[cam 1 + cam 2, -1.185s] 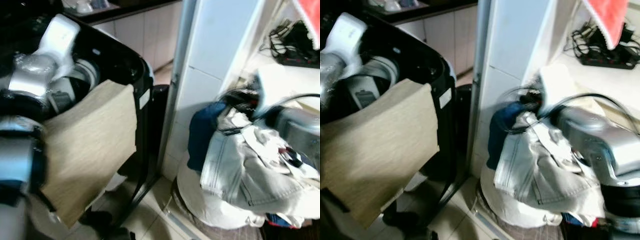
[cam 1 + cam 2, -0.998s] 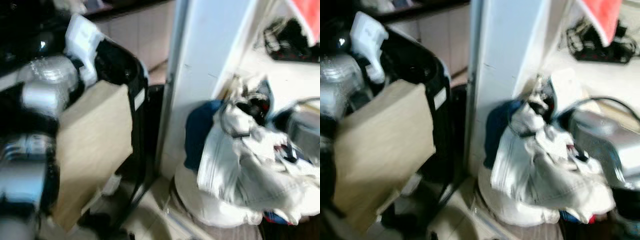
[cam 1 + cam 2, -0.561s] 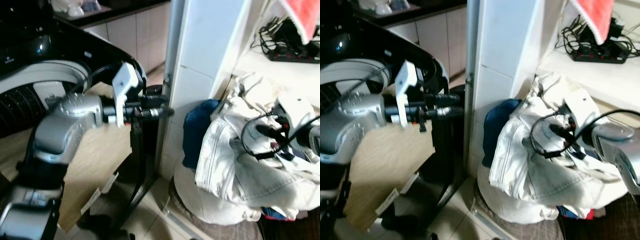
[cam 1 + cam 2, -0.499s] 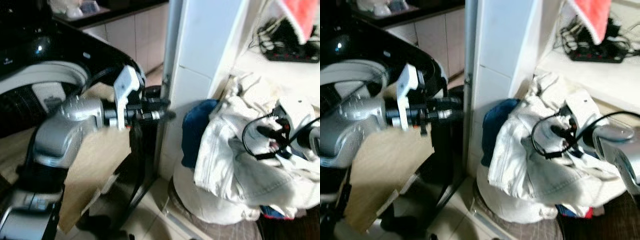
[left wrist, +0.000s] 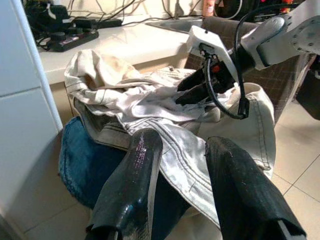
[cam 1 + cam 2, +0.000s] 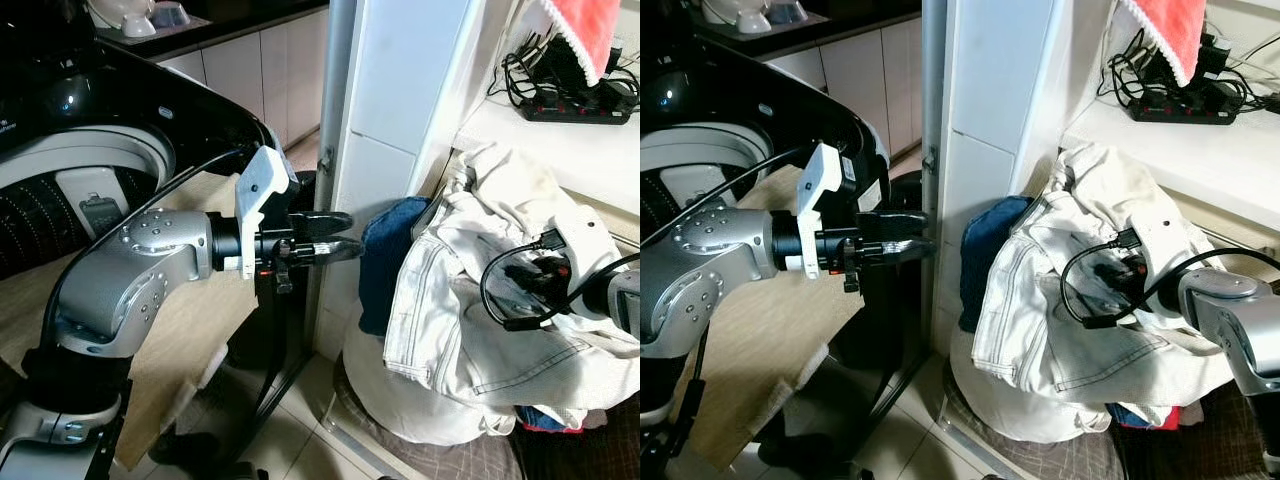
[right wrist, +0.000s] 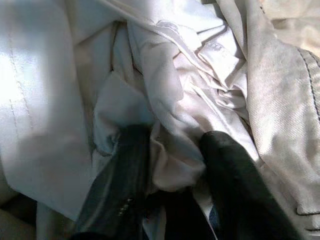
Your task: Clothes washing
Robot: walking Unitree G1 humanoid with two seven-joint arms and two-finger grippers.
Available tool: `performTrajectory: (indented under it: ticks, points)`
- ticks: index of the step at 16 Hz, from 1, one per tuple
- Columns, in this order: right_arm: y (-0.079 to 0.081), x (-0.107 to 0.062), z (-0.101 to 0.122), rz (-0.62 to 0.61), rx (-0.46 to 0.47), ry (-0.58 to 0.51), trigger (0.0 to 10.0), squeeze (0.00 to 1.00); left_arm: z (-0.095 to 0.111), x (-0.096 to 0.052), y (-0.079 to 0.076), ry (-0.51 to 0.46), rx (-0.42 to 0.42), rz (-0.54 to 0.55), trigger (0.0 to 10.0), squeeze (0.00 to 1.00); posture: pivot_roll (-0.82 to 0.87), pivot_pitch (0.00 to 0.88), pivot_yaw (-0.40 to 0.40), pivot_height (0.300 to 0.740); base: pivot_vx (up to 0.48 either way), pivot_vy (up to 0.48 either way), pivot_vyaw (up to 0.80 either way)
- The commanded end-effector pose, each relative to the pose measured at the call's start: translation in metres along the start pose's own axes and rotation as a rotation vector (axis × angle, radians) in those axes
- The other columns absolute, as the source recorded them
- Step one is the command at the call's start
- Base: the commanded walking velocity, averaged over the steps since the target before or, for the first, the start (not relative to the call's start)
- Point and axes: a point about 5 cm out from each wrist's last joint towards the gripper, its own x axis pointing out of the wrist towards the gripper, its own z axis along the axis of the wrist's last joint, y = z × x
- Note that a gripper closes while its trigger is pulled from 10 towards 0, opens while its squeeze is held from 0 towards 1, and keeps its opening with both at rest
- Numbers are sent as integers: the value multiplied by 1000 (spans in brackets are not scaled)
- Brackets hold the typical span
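While the washing machine (image 6: 150, 110) stands open at the robot's left, the left gripper (image 6: 335, 237) is held out w/ fingers (image 5: 131, 185) parted & empty, pointed toward the laundry pile (image 6: 480, 330). The right gripper (image 7: 170, 165) is pushed into the pile beside the white pillar (image 6: 400, 110), fingers spread around a fold of white cloth (image 7: 175, 100), not yet pinched.
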Motion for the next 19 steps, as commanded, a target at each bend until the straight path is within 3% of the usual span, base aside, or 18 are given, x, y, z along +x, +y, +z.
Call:
performTrajectory:
  ticks: [1,11,15,18,19]
  points:
    - [-3,0,1,-6,10,-10,0,0,3,1,-4,-10,-2,-11,10000,0,-65,12,-34,740,0,0,0]
    - [-10,-2,12,-6,28,-82,0,0,4,3,-2,-24,-12,43,10000,0,-64,17,-37,740,0,0,0]
    - [-3,-21,47,123,106,-294,0,0,9,2,2,-62,10,94,10000,0,-63,18,-39,740,0,0,0]
    - [4,-55,95,301,175,-595,0,0,16,3,4,-102,36,126,10000,0,-65,20,-41,740,0,0,0]
    - [4,-55,95,301,175,-595,0,0,16,3,4,-102,36,126,10000,0,-65,20,-41,740,0,0,0]
